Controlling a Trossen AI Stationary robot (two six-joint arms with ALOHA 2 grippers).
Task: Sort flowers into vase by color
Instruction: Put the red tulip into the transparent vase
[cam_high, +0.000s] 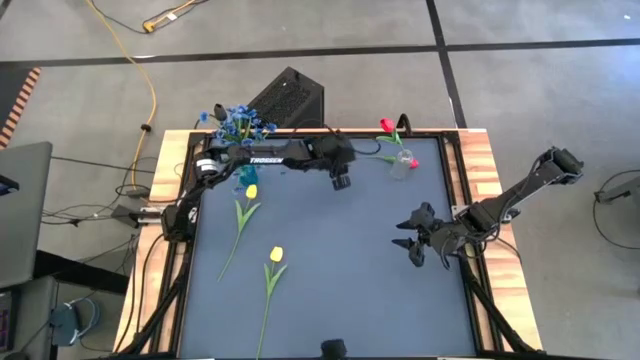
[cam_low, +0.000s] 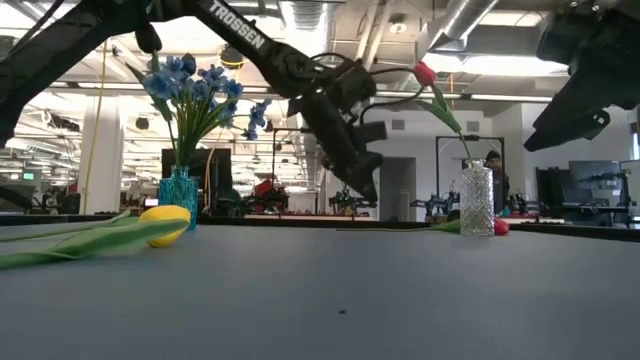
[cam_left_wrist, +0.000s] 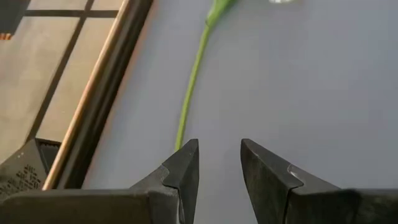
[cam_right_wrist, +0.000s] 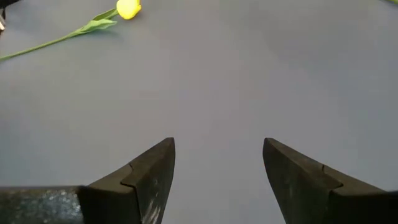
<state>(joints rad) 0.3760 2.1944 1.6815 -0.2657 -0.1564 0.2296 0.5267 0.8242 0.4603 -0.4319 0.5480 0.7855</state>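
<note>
Left gripper hanging fingers apart near table's far edge, beside red tulip; right gripper idling spread over bare mat.

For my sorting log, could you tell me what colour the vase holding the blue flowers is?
The vase holding the blue flowers is teal-blue glass, best seen in the low view.

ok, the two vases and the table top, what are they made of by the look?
Clear vase: probably cut or pressed glass, possibly plastic; see-through with a faceted, glinting wall. Teal vase: tinted translucent glass or plastic with a similar textured wall. Table top: matte blue-grey mat, no glare, inside a light wooden border.
</note>
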